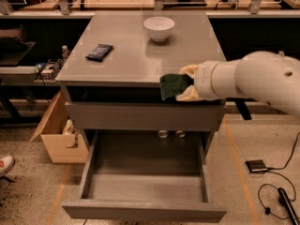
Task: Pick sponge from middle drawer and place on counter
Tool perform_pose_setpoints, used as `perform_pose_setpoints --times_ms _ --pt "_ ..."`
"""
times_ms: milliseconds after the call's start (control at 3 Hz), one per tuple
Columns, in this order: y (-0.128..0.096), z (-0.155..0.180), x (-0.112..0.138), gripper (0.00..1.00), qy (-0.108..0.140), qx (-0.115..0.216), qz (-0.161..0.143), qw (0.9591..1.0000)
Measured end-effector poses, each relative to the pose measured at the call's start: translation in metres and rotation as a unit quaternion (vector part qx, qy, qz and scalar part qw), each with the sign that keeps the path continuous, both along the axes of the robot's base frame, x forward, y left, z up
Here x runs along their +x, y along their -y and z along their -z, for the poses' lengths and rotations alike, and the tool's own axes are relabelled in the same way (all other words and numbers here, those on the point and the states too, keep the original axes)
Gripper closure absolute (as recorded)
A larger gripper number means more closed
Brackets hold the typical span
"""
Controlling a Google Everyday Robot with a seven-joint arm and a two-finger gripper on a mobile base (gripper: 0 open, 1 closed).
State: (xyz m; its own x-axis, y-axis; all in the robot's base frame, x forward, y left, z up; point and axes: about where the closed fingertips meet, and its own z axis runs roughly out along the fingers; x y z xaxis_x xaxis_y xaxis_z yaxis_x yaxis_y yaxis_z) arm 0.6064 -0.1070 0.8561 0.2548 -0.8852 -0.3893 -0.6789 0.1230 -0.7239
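Note:
The sponge (171,86), dark green face toward the camera, is held between the pale fingers (188,71) of my gripper (180,84). It hangs in front of the counter's front edge, level with it, right of centre. The grey counter (126,55) tops the cabinet. The middle drawer (143,177) stands pulled wide open below, and its floor is bare. My white arm reaches in from the right.
A white bowl (159,28) stands at the back of the counter and a flat dark packet (99,52) lies at its left. A cardboard box (54,132) sits on the floor left of the cabinet. Cables and a small black device (257,165) lie at the right.

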Motion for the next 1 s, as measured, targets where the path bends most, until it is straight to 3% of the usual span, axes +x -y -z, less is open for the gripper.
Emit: perform_pose_setpoints --times_ms 333,1000 --pt "-0.003 -0.043 0.046 1.0 0.033 -0.038 -0.017 0.9986" --pt "-0.025 -0.073 0.125 1.0 0.039 -0.069 -0.042 0.9959"
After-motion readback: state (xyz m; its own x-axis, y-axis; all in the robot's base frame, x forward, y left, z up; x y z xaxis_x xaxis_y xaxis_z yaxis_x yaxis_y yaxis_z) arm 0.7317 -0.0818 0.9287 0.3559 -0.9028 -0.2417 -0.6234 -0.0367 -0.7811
